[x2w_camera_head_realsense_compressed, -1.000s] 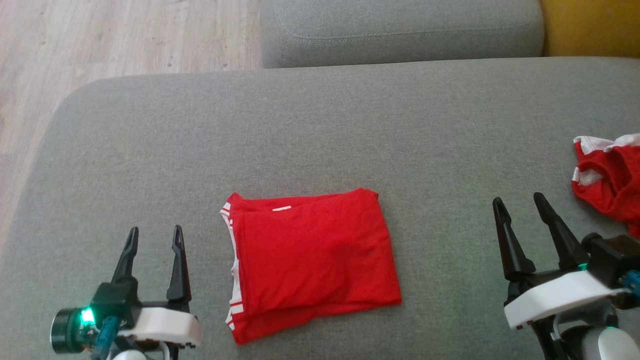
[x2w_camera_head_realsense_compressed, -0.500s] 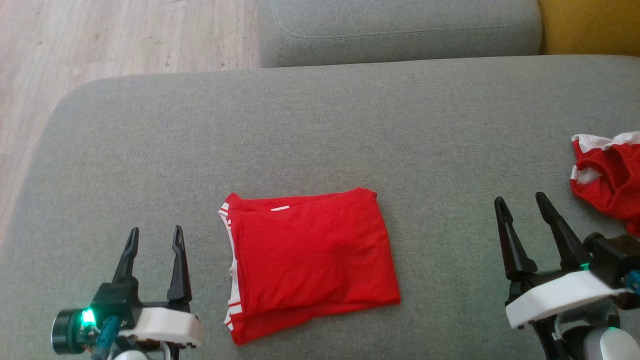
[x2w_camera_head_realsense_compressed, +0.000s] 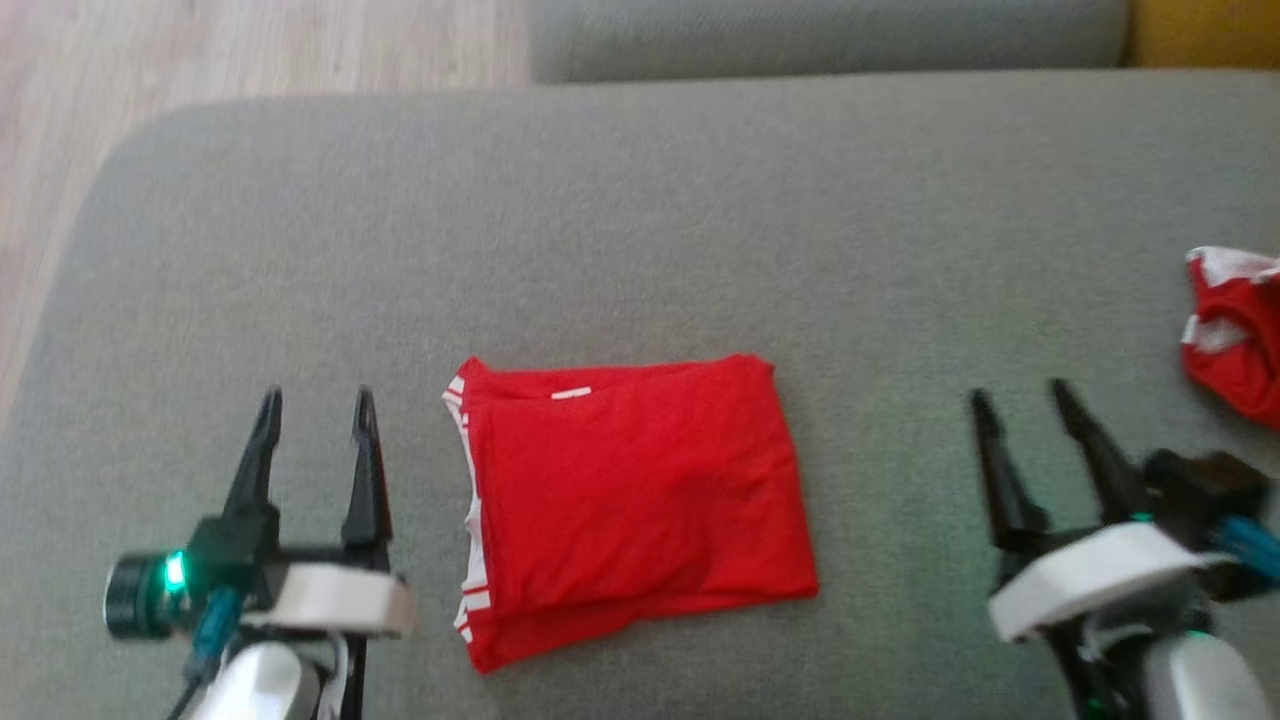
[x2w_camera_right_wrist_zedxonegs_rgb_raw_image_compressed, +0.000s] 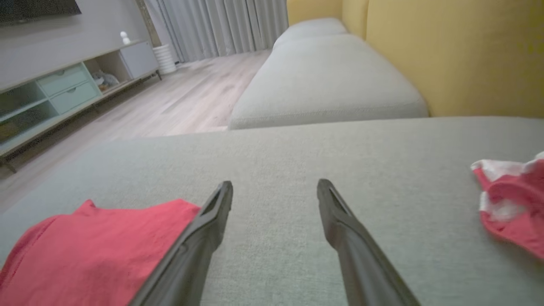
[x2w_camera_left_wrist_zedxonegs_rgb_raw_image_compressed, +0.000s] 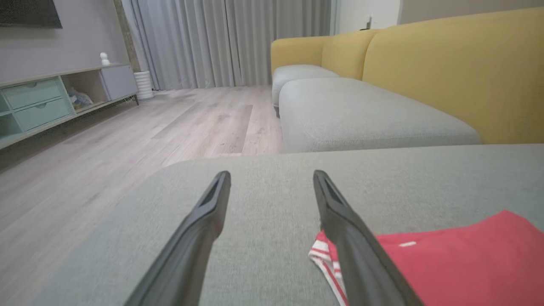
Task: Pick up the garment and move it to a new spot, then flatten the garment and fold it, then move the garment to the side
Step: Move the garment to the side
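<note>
Right now your folded red garment with white striped trim (x2w_camera_head_realsense_compressed: 630,505) lies flat as a rough rectangle on the broad grey fabric sofa cushion (x2w_camera_head_realsense_compressed: 640,220). It sits toward the cushion's near side, between your two grippers. Your left gripper (x2w_camera_head_realsense_compressed: 317,395) is just beside the garment's striped left edge, with its two dark fingers spread wide over bare cushion. In the left wrist view one of those fingers crosses in front of the striped corner, and you cannot tell whether it touches the cloth. Your right gripper (x2w_camera_head_realsense_compressed: 1020,392) stands well apart from the garment's right edge, its fingers likewise spread wide above plain grey fabric. Off to your far right a crumpled red and white cloth (x2w_camera_head_realsense_compressed: 1235,350) lies on the same cushion, cut off by the picture's edge. Beyond the cushion you can see a pale wood-plank floor (x2w_camera_head_realsense_compressed: 250,50), another grey seat cushion (x2w_camera_head_realsense_compressed: 820,40) and a yellow sofa back (x2w_camera_left_wrist_zedxonegs_rgb_raw_image_compressed: 459,72).
</note>
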You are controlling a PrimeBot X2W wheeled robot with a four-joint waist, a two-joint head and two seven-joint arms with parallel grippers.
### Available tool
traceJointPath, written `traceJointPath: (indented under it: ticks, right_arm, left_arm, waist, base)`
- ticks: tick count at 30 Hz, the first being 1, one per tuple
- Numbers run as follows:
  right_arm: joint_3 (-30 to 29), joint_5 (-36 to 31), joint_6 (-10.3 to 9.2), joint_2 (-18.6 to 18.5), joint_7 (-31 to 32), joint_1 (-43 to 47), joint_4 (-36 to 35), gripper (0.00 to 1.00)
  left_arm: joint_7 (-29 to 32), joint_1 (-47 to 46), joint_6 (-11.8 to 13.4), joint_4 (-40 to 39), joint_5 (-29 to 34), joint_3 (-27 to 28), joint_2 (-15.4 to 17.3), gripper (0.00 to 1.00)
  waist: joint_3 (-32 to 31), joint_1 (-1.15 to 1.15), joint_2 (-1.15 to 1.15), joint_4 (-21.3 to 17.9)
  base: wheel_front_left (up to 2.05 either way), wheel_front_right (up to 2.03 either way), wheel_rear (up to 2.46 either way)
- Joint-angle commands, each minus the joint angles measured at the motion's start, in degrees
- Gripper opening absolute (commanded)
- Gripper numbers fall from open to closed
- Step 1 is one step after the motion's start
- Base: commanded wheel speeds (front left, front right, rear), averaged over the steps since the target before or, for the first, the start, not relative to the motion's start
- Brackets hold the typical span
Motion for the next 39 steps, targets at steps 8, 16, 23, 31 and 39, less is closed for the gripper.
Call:
traceJointPath:
  ticks: [8, 16, 23, 31, 39]
  right_arm:
    - [11.1, 2.9, -0.04, -0.4, -0.4, -6.2, 10.7, 1.0]
    - [17.6, 7.1, -0.04, -0.4, 4.3, -7.4, 19.4, 1.0]
    - [19.5, 9.3, -0.04, -2.4, 8.4, -7.6, 16.9, 0.0]
    - [15.2, 6.1, -0.04, -5.5, 6.5, -8.4, 8.2, 0.0]
    - [11.6, 5.0, -0.04, -9.9, 6.4, -11.0, 6.0, 0.0]
  left_arm:
    - [-2.1, -8.2, -0.6, -1.3, 1.5, 0.8, -0.8, 1.0]
    - [-4.0, -9.5, -1.1, 0.5, 1.7, 0.5, -2.6, 1.0]
    - [-5.0, -9.7, -1.6, 0.3, 2.4, 1.2, -3.3, 1.0]
    - [-5.2, -9.6, -3.5, -4.6, 6.3, 4.1, -3.8, 1.0]
    - [-5.2, -8.6, -6.4, -6.0, 8.2, 6.2, -4.6, 1.0]
  waist:
    - [6.9, 0.0, 0.0, 5.5]
    - [8.2, 0.0, 0.0, 7.7]
    - [8.0, 0.0, 0.0, 7.7]
    - [8.1, 0.0, 0.0, 3.5]
    - [9.1, 0.0, 0.0, -7.1]
  base:
    - [0.0, 0.0, 0.0]
    - [0.0, 0.0, 0.0]
    - [0.0, 0.0, 0.0]
    - [0.0, 0.0, 0.0]
    - [0.0, 0.0, 0.0]
